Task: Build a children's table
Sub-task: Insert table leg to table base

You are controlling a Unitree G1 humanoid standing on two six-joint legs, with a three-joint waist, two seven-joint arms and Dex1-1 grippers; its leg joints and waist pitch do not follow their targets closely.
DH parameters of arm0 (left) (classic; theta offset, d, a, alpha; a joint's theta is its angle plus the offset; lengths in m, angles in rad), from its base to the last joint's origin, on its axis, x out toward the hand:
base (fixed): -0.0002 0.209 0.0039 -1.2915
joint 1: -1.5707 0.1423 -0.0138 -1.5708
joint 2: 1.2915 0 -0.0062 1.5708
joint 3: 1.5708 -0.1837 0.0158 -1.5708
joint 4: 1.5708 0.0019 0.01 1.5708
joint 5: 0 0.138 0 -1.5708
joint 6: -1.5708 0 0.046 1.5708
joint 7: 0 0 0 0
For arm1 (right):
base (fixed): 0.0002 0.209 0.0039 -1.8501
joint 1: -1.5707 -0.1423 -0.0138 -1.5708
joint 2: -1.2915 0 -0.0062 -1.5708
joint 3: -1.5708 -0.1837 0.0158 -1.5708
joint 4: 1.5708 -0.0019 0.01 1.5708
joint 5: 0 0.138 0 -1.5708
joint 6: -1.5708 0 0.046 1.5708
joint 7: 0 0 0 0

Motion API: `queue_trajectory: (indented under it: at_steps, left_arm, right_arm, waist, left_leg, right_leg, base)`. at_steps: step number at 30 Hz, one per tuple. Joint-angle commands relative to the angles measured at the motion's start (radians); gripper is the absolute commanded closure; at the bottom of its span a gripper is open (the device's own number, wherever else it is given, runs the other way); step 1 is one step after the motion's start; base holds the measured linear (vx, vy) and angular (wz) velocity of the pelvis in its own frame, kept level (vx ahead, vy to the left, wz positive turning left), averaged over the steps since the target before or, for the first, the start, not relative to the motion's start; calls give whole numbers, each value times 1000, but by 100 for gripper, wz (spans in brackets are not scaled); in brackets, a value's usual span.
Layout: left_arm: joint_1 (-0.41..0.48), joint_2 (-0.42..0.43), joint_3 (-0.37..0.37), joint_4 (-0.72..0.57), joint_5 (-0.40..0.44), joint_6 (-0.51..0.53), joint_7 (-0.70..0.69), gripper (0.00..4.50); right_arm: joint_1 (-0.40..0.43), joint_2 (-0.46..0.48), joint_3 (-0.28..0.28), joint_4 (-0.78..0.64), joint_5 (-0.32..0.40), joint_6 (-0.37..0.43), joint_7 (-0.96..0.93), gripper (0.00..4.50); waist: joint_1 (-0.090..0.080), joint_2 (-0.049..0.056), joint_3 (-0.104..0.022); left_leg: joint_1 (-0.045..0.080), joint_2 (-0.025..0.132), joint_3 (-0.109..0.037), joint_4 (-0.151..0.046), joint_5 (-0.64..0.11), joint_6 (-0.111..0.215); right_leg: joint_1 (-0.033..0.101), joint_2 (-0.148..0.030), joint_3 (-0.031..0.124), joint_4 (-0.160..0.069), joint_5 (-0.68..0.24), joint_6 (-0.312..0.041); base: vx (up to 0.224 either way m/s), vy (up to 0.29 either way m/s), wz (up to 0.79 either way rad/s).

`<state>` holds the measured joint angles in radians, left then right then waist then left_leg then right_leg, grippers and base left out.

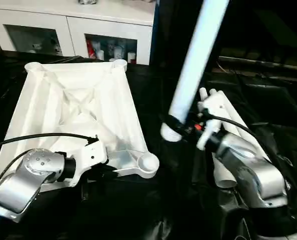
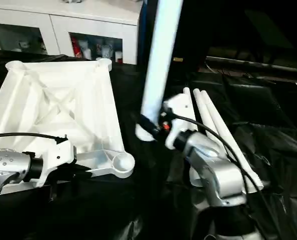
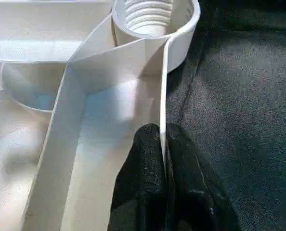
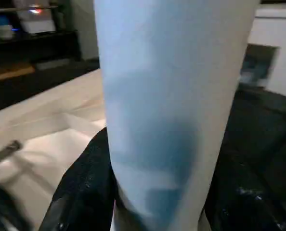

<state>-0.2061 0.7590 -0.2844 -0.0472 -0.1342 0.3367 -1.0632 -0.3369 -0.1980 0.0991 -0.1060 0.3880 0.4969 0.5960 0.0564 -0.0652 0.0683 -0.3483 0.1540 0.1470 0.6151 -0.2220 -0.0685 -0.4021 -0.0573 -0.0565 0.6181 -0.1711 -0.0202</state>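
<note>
While left pincer [image 3: 163,144] clamps top [image 1: 78,100] rim, right pincer [image 4: 152,192] grips leg [image 1: 196,65].

Silver forearms, rounded joint housing with small screws, white wrist brackets, thin black cables, black-fingered left gripper [image 3: 164,159], right gripper [image 4: 152,192].

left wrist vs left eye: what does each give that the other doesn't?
Left wrist only: the left gripper has its jaws pinched on the thin side wall of the table top, and the corner socket is threaded inside.
Left eye only: the right gripper holds a leg tilted up; spare legs lie on the black cloth; cabinet behind.
Both: the ribbed underside facing up, and that near corner socket.
</note>
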Motion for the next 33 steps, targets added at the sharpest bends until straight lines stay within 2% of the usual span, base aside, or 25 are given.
queue_trajectory:
  at_steps: [1, 2, 3, 4, 5, 6, 7, 10, 11, 12, 13, 14, 15, 16, 18, 20, 21, 22, 23, 27, 29, 30, 31, 32, 33]
  left_arm:
    - [-11, -20, -7, 67, 42, 6, 54, 447]
    - [-21, -26, -11, 77, 49, -2, 59, 449]
    - [-32, -34, -16, 87, 52, -3, 61, 450]
    - [-45, -43, -20, 94, 52, -8, 62, 450]
    - [-57, -54, -19, 101, 47, -7, 61, 450]
    - [-75, -65, -19, 105, 40, 7, 60, 450]
    - [-76, -66, -19, 105, 40, 7, 60, 450]
    - [-156, -98, -37, 132, 56, 38, 49, 450]
    - [-177, -103, -43, 146, 58, 40, 33, 450]
    - [-188, -108, -47, 152, 59, 44, 27, 450]
    - [-202, -117, -49, 170, 52, 41, 14, 450]
    - [-206, -121, -50, 178, 50, 39, 11, 450]
    - [-210, -129, -52, 193, 53, 35, 16, 450]
    - [-208, -125, -61, 197, 69, 19, 17, 450]
    - [-207, -123, -64, 196, 73, 14, 17, 450]
    - [-208, -119, -63, 193, 72, 5, 12, 450]
    - [-210, -117, -64, 194, 75, -3, 9, 450]
    - [-211, -116, -60, 196, 76, -8, 12, 450]
    - [-205, -115, -49, 204, 69, -21, 10, 450]
    - [-200, -116, -44, 208, 66, -17, 8, 450]
    - [-199, -118, -51, 213, 78, -17, 12, 450]
    - [-200, -119, -55, 216, 83, -19, 13, 450]
    - [-203, -121, -59, 217, 87, -18, 13, 450]
    - [-207, -123, -55, 216, 84, -14, 12, 450]
    - [-207, -123, -55, 216, 84, -14, 12, 450]
  right_arm:
    - [-38, 7, 0, 26, 42, 39, 29, 256]
    - [-47, 10, -2, 36, 52, 45, 39, 257]
    - [-57, 10, -2, 54, 58, 52, 49, 257]
    - [-70, 5, 6, 74, 48, 45, 62, 257]
    - [-81, -1, 13, 89, 39, 43, 71, 257]
    - [-92, -7, 16, 99, 29, 44, 74, 257]
    - [-93, -8, 16, 99, 29, 45, 74, 257]
    - [-119, -31, -8, 95, 58, 98, 86, 257]
    - [-116, -37, -5, 96, 59, 103, 93, 257]
    - [-115, -43, -4, 100, 59, 101, 101, 257]
    - [-108, -53, 16, 108, 36, 88, 106, 257]
    - [-106, -57, 22, 112, 27, 82, 108, 257]
    - [-98, -55, 30, 124, 13, 72, 103, 257]
    - [-92, -47, 26, 132, 15, 69, 95, 257]
    - [-89, -45, 23, 132, 20, 71, 93, 257]
    - [-91, -35, 15, 145, 26, 58, 88, 257]
    - [-93, -31, 11, 152, 27, 54, 87, 257]
    - [-95, -23, 9, 170, 22, 36, 87, 257]
    - [-108, 9, -5, 228, 24, 1, 82, 257]
    - [-118, 27, -11, 267, 22, -18, 73, 257]
    - [-122, 33, -3, 296, 9, -33, 71, 257]
    - [-123, 35, 3, 311, 0, -41, 70, 257]
    - [-125, 36, 9, 327, -9, -48, 69, 257]
    - [-121, 37, 18, 335, -14, -54, 78, 257]
    - [-121, 37, 18, 335, -14, -54, 78, 257]
  waist:
    - [6, 17, -55]
    - [7, 17, -55]
    - [11, 22, -56]
    - [9, 20, -56]
    - [7, 25, -55]
    - [6, 20, -55]
    - [9, 21, -56]
    - [12, 21, -59]
    - [13, 29, -63]
    - [14, 26, -63]
    - [14, 30, -64]
    - [15, 26, -66]
    - [16, 29, -67]
    - [16, 25, -68]
    - [17, 26, -70]
    - [14, 3, -69]
    - [18, 13, -67]
    - [16, 15, -66]
    - [15, 12, -66]
    - [9, 14, -64]
    - [11, 12, -63]
    - [12, 5, -63]
    - [13, 4, -63]
    - [14, 8, -63]
    - [13, 8, -63]
  left_leg:
    - [5, 68, -21, -95, -244, -24]
    - [5, 69, -22, -96, -249, -26]
    - [7, 69, -23, -96, -250, -30]
    - [5, 69, -23, -97, -251, -31]
    - [5, 69, -23, -97, -261, -39]
    - [6, 68, -22, -96, -265, -39]
    - [8, 67, -22, -94, -262, -41]
    - [6, 66, -19, -94, -228, -37]
    - [9, 67, -18, -91, -208, -38]
    - [8, 66, -16, -91, -203, -35]
    - [4, 67, -16, -91, -199, -36]
    - [0, 68, -16, -90, -185, -37]
    - [0, 68, -17, -90, -180, -38]
    - [-1, 69, -15, -89, -168, -38]
    - [-3, 71, -16, -88, -153, -36]
    - [-5, 72, -12, -88, -135, -25]
    - [-2, 72, -13, -88, -137, -23]
    - [-2, 73, -13, -89, -144, -24]
    - [0, 74, -12, -89, -161, -26]
    - [1, 75, -13, -91, -190, -37]
    - [1, 74, -12, -92, -192, -38]
    - [-2, 74, -13, -93, -182, -35]
    - [-1, 74, -12, -92, -176, -34]
    - [0, 74, -12, -92, -176, -34]
    - [0, 75, -12, -93, -175, -34]
  right_leg:
    - [37, -95, 59, -81, -408, -157]
    - [37, -96, 58, -82, -418, -152]
    - [36, -97, 59, -83, -425, -145]
    - [37, -96, 58, -82, -425, -144]
    - [36, -95, 58, -85, -431, -140]
    - [36, -95, 57, -86, -441, -138]
    - [36, -96, 57, -87, -456, -133]
    - [38, -93, 57, -86, -418, -132]
    - [39, -94, 58, -82, -381, -142]
    - [39, -92, 56, -83, -368, -143]
    - [43, -93, 54, -80, -341, -154]
    - [48, -93, 52, -77, -320, -157]
    - [48, -94, 52, -75, -310, -161]
    - [50, -95, 51, -75, -286, -173]
    - [52, -94, 50, -69, -256, -182]
    - [53, -94, 47, -69, -252, -185]
    - [50, -97, 48, -68, -277, -183]
    - [48, -96, 48, -72, -291, -179]
    - [45, -98, 47, -75, -320, -173]
    - [44, -97, 48, -79, -356, -165]
    - [44, -98, 48, -80, -365, -162]
    - [46, -99, 48, -78, -368, -158]
    - [45, -100, 48, -79, -376, -155]
    - [44, -100, 48, -79, -375, -155]
    - [43, -99, 48, -79, -370, -156]
  base:
    - [0, 0, 0]
    - [0, 0, 0]
    - [0, 0, 0]
    - [0, 0, 0]
    - [0, 0, 0]
    - [0, 0, 0]
    - [0, 0, 0]
    - [0, 0, 0]
    - [0, 0, 0]
    - [0, 0, 0]
    - [0, 0, 0]
    - [0, 0, 0]
    - [0, 0, 0]
    - [0, 0, 0]
    - [0, 0, 0]
    - [0, 0, 0]
    - [0, 0, 0]
    - [0, 0, 0]
    - [0, 0, 0]
    - [0, 0, 0]
    - [0, 0, 0]
    - [0, 0, 0]
    - [0, 0, 0]
    - [0, 0, 0]
    - [0, 0, 0]
